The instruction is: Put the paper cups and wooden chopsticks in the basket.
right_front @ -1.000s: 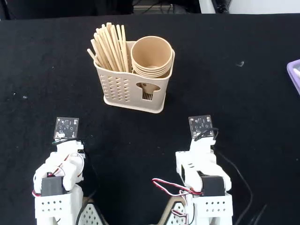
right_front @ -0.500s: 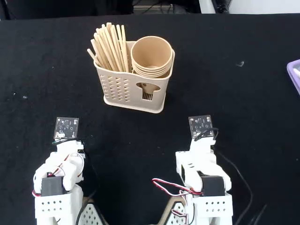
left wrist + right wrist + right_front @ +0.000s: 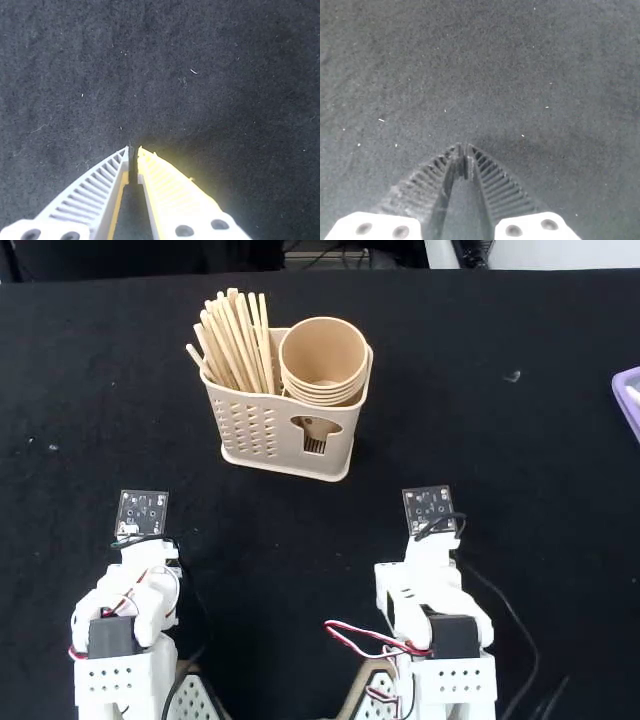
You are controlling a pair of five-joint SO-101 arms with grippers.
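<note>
On the black table, basket [image 3: 285,435]: a beige, slotted plastic holder standing upright on the table [image 3: 500,490], with two compartments side by side and a cut-out in its near wall.
Paper cups [image 3: 323,362]: a nested stack, upright and mouth up, inside one basket compartment, the one at the end nearer the purple object. The top rim rises above the basket wall.
Wooden chopsticks [image 3: 232,340]: a bundle standing in the basket's other compartment, just beside the cups. They lean and fan outward, away from the cups, and their upper ends stick out well above the basket rim.
Arms: two white arms folded back on the near side of the basket, well apart from it; one arm [image 3: 135,610] sits off the chopstick end, the other arm [image 3: 430,600] off the cup end. The one off the chopstick end is the left arm, the one off the cup end the right.
Left gripper [image 3: 133,150]: fingers brought together, tips meeting, nothing between them, with bare black cloth beneath.
Right gripper [image 3: 464,149]: fingers likewise pressed together and empty, over the same cloth.
Purple object [image 3: 628,400]: a corner of it at the table's edge, far from the basket on the cup side.
</note>
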